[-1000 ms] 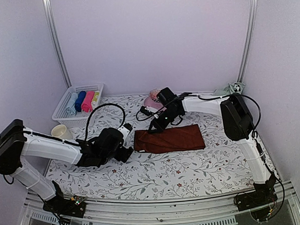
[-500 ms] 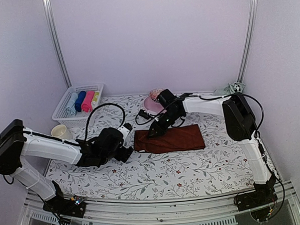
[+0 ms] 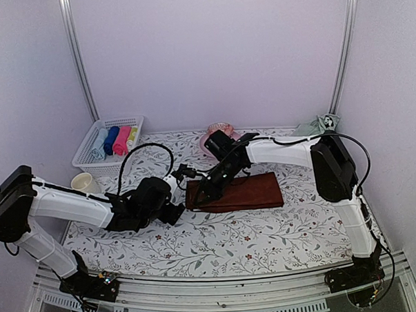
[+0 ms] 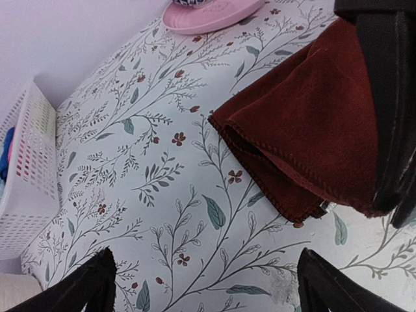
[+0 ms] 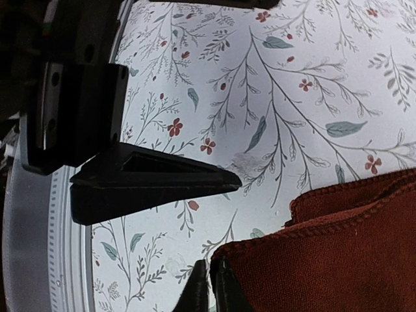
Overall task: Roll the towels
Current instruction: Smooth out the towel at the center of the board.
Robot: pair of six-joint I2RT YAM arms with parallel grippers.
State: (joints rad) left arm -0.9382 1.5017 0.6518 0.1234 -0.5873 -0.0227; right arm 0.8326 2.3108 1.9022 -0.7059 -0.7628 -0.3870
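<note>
While flat, red-brown towel lengthwise left-to-right.

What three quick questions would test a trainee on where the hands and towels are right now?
1. True or false: the left hand is open and holds nothing.
2. The shut right hand is at which part of the red-brown towel? A the end nearer the left arm; B the opposite end; C the middle.
3. Fill in: the sage green towel lies at the table's far ___ corner.
Key: 1 true; 2 A; 3 right.
</note>
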